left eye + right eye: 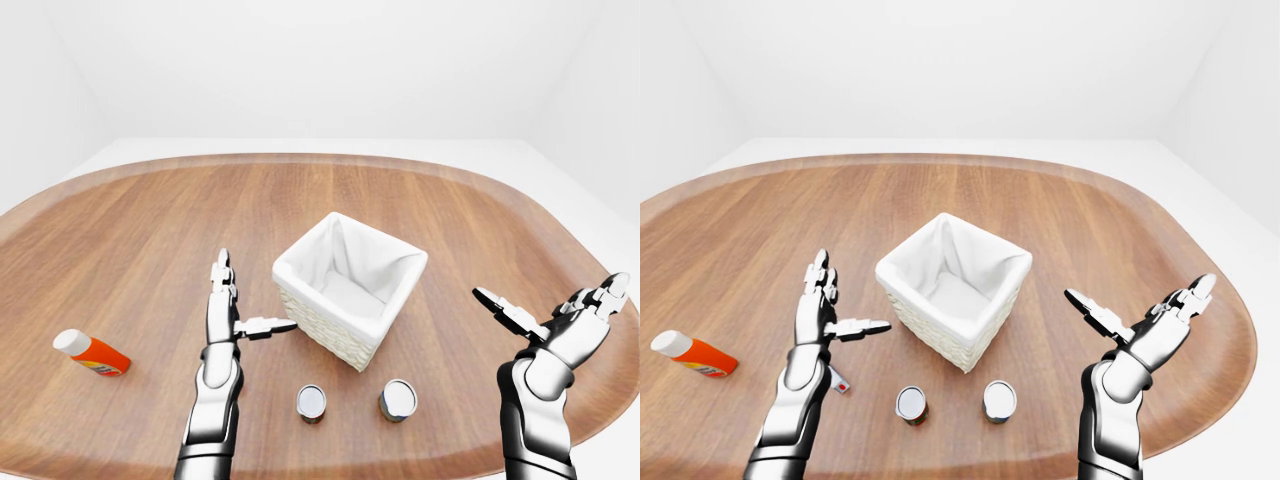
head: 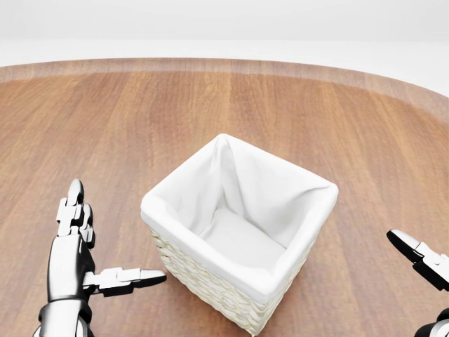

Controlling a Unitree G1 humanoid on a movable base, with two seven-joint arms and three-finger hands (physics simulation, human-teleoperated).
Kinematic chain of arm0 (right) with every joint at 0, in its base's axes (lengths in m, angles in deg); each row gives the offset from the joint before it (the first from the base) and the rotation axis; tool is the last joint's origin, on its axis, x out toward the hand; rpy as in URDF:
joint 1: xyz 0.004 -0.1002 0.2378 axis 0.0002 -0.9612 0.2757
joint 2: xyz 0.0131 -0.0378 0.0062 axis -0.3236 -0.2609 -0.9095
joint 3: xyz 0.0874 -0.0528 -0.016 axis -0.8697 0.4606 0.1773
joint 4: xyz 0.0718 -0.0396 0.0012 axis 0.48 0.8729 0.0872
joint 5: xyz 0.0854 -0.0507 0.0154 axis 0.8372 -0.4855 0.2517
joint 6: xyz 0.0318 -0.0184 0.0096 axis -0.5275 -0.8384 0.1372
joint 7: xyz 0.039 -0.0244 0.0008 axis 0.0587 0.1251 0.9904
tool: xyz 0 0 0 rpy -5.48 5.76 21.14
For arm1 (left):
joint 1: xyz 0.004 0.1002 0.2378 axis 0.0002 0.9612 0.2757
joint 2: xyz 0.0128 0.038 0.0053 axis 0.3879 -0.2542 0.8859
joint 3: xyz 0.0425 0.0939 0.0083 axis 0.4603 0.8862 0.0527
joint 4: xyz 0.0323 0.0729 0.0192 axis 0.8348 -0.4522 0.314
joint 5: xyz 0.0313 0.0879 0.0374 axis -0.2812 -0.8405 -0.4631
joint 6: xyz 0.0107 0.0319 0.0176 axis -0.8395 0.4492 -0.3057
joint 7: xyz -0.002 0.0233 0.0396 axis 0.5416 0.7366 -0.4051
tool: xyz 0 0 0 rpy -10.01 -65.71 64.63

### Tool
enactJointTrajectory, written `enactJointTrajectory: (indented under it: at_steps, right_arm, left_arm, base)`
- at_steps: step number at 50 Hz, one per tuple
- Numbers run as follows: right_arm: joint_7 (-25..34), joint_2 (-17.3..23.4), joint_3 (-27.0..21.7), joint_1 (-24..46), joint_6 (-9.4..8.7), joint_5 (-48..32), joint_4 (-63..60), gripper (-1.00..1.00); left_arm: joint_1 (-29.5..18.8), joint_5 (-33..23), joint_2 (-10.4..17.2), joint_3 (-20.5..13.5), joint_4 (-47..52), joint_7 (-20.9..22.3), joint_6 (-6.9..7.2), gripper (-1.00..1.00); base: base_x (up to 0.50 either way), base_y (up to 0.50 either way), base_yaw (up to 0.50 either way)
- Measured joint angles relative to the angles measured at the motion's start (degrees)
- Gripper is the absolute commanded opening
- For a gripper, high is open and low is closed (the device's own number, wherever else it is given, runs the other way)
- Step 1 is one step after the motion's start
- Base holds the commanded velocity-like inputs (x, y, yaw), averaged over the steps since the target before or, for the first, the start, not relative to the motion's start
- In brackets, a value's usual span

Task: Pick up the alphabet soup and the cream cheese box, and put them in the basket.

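Near the middle of the rounded wooden desk (image 1: pixel 130 230) a woven basket (image 1: pixel 349 287) with a white cloth lining was seen, standing upright and turned so that one corner pointed toward the robot. Nothing could be made out inside it but the lining.

Just left of the basket the left hand (image 1: pixel 224 310) was held above the desk, its fingers (image 1: pixel 221 275) straight, close together and pointing away from the robot, with the thumb stretched sideways toward the basket's near left wall; whether the thumb tip touched the weave could not be told. No object was gripped by it. Well to the right of the basket the right hand (image 1: pixel 1160 325) was raised over the desk's right edge, its fingers likewise straight and holding nothing.

On the near side of the basket two small cans were seen standing upright, viewed from above: a left can (image 1: pixel 311 402) and a right can (image 1: pixel 398 399), apart from each other and from the basket. Which of them was the alphabet soup could not be told, as their labels were hidden. Far off to the left an orange bottle (image 1: pixel 91 352) with a white cap was lying on its side. Beside the left forearm, in the right-eye view, a small white and red thing (image 1: pixel 840 384) was lying on the desk, too small to identify.
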Motion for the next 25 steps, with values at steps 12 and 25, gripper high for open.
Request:
enactJointTrajectory:
  at_steps: [12, 25]
  right_arm:
    - [0.00, 0.02, -0.12, -0.03, 0.00, 0.07, 0.00, 1.00]
    - [0.00, 0.04, -0.13, -0.03, 0.00, 0.10, 0.06, 1.00]
  left_arm:
    - [1.52, -8.61, 0.59, -0.47, 6.23, -7.21, 5.43, 1.00]
    - [3.13, -22.08, 2.20, -1.80, 11.50, -9.53, 7.75, 1.00]
  base:
    - [0.00, 0.00, 0.00]
    - [0.00, 0.00, 0.00]
